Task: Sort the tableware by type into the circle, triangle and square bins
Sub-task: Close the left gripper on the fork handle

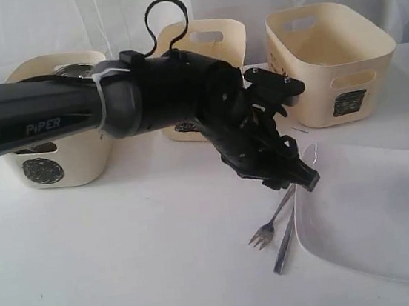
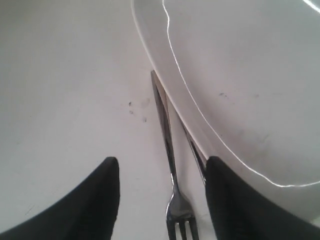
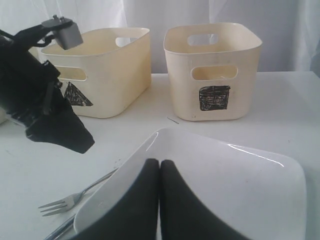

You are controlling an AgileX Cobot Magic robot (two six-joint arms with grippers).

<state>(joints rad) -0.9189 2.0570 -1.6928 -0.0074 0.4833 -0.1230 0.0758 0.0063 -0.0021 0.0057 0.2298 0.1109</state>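
Tines aimed lower left, the fork (image 1: 276, 215) is laid diagonally on the white table (image 1: 129, 267), below the released left gripper (image 2: 162, 162).

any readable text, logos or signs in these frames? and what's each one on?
"PiPER": on the left arm.
Circle mark, no words: left bin.
Triangle mark: middle bin.
Square mark: right bin.
Detail inside the marks: too blurred to read.
Plate and fork: no text.
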